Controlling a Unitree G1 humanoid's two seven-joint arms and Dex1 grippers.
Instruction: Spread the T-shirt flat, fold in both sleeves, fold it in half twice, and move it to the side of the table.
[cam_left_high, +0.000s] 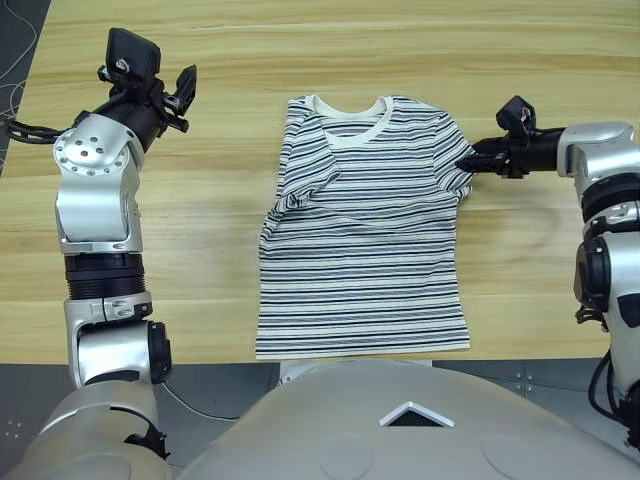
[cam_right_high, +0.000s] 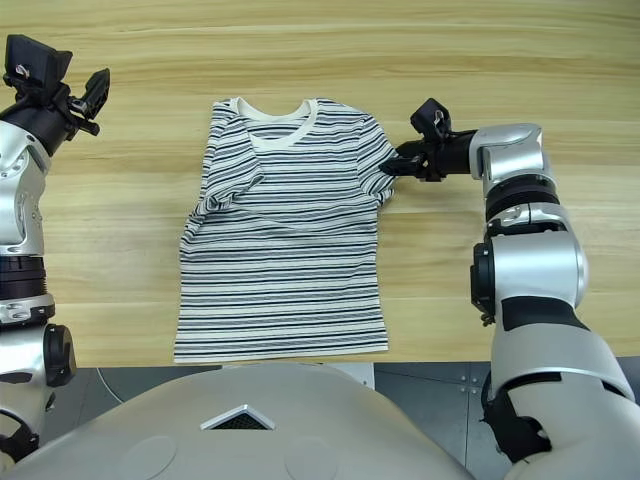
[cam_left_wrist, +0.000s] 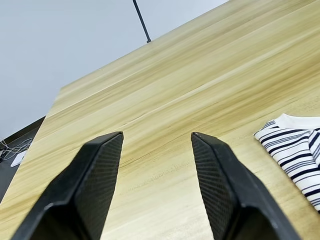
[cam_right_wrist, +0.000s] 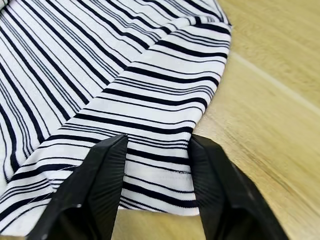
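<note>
The navy-and-white striped cotton T-shirt (cam_left_high: 360, 230) lies mid pale wooden tabletop (cam_left_high: 200, 300). At its 2 o'clock the right claw (cam_right_wrist: 157, 142) straddles the sleeve hem, jaws apart, gripping nothing; best pinch firmly, then carry low toward 9 o'clock. The left claw (cam_left_wrist: 157, 137) gapes empty at 10 o'clock

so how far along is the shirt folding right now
Done: the T-shirt lies spread on the table, and its left sleeve looks folded in over the body. In hand: the right end effector sits open astride the hem of the right sleeve, not clamped; the left end effector is open, off the shirt. Left: the right sleeve, both half folds, the move aside.
</note>
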